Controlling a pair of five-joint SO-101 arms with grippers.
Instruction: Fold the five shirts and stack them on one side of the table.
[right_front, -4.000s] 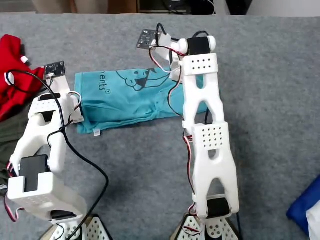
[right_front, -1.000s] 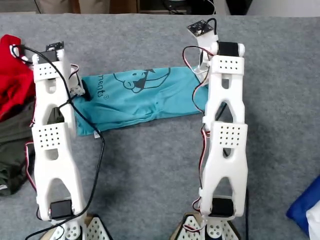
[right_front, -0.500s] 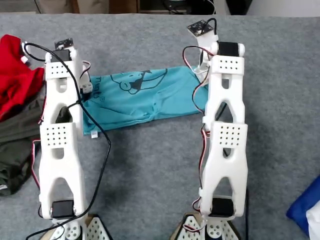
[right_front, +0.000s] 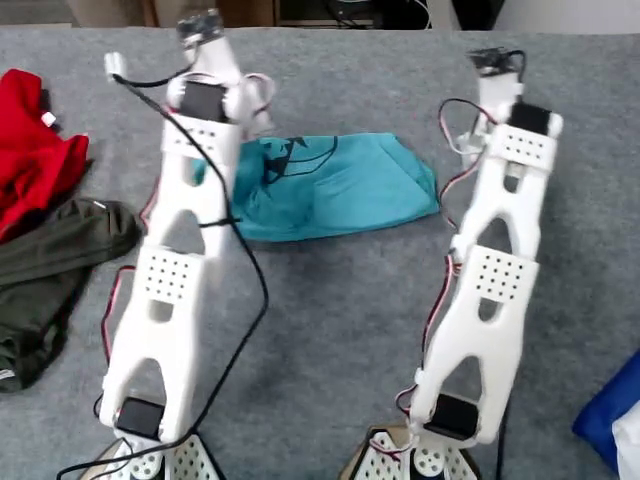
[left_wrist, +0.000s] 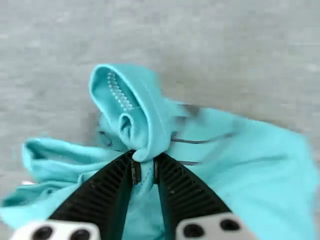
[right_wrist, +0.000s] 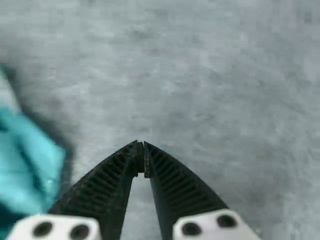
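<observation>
The shirt (right_front: 340, 190) lies between left arm (right_front: 165, 280) and right arm (right_front: 495, 280), other garments (right_front: 60, 235), perhaps overlapping, leftward.

The left arm now reaches farther up and to the right, its left gripper (left_wrist: 144, 164) pinching the bunched left end of the teal shirt (right_front: 350, 190) and drawing it inward, so the shirt lies much shorter than before. The right arm now angles right, off the shirt, with the right gripper (right_wrist: 141, 151) closed over the grey table (right_wrist: 225, 75).
</observation>
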